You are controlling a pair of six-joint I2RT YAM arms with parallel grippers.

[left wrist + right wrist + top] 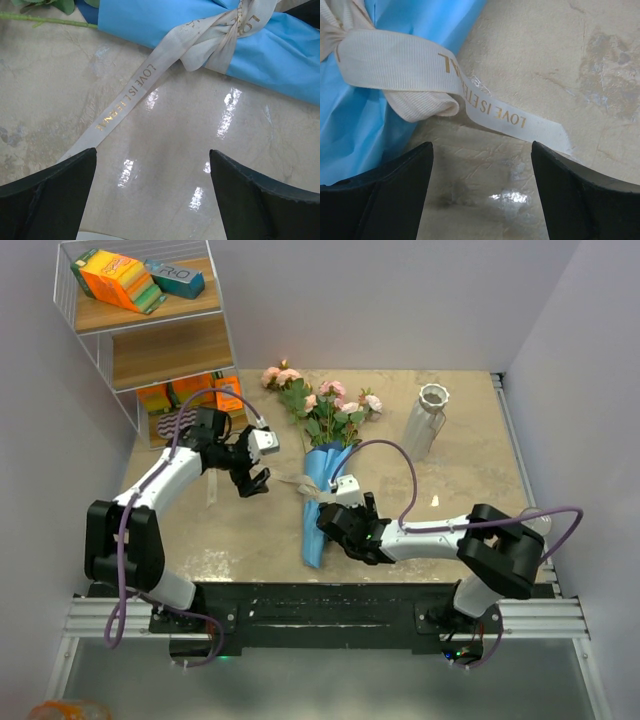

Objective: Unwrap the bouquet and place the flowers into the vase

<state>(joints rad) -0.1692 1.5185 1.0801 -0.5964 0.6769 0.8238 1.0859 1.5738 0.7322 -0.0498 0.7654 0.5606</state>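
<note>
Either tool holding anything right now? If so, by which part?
Nothing is held. The left tool and right tool are both open, each above a loose tail of the ribbon on the bouquet, neither closed on it.

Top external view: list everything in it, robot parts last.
bouquet: one, pink roses in a blue paper cone, lying at table centre
ribbon: one, cream, tied round the cone
vase: one, white, upright, right of the bouquet
wire shelf: one, white wire with wooden boards, far left corner
orange box: one, orange, top board
teal box: one, teal, top board, beside the orange box
orange packs: several, orange, lowest level
table: one, beige
left gripper: one, black, open, left of the ribbon
right gripper: one, black, open, at the cone
</note>
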